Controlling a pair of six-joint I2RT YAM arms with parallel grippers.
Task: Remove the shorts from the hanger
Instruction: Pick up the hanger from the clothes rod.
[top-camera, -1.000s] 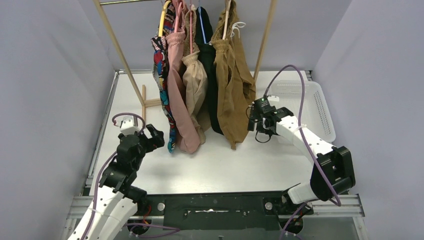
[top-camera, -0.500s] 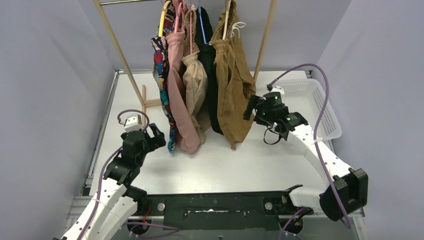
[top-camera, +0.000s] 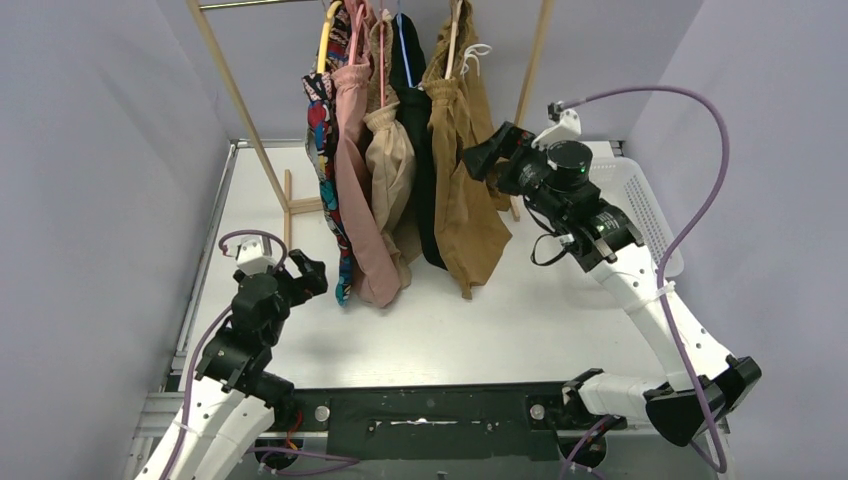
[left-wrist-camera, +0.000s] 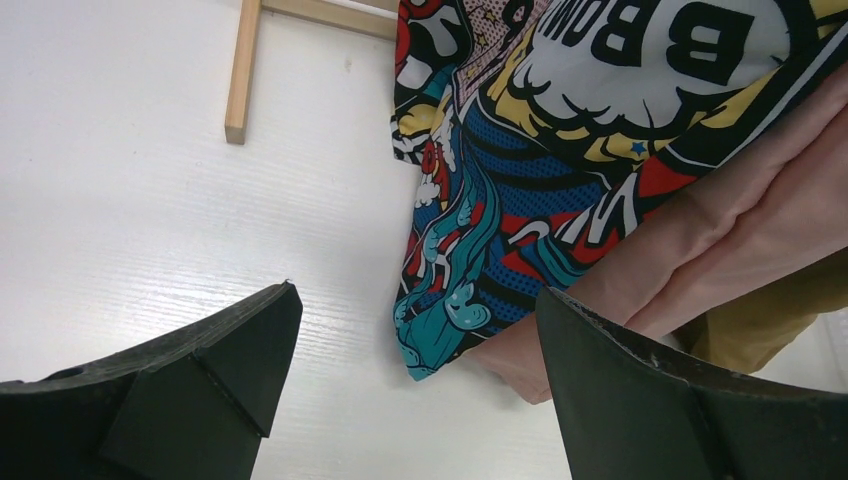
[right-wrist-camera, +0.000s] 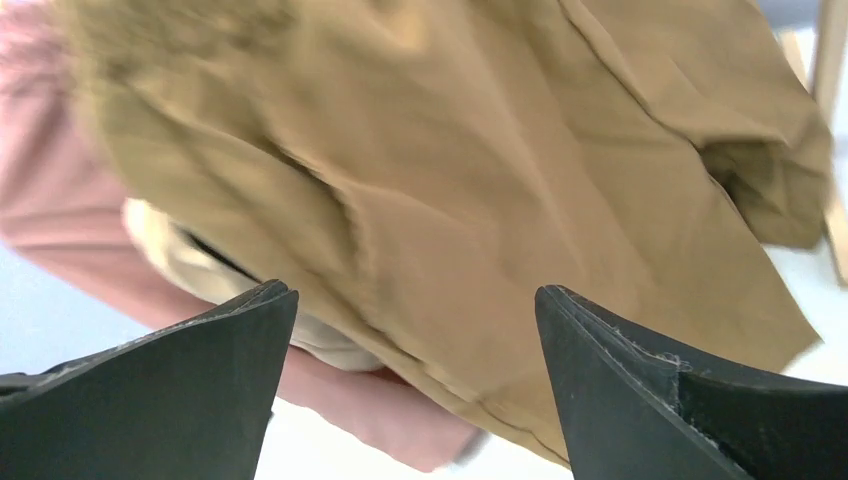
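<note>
On the rack (top-camera: 240, 100), your shorts (top-camera: 355, 200) hang long axis vertical, waists up — your right gripper (top-camera: 487, 152) reaches high beside the tan-brown pair (top-camera: 465, 205), jaws wide, empty; left gripper (top-camera: 310, 275) sits low, equally wide.

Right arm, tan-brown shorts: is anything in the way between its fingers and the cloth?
Nothing visible. The right gripper is open and points straight at the tan-brown shorts; in the right wrist view that cloth lies directly ahead of the fingers, unobstructed. The wooden rack post stands off to one side.
</note>
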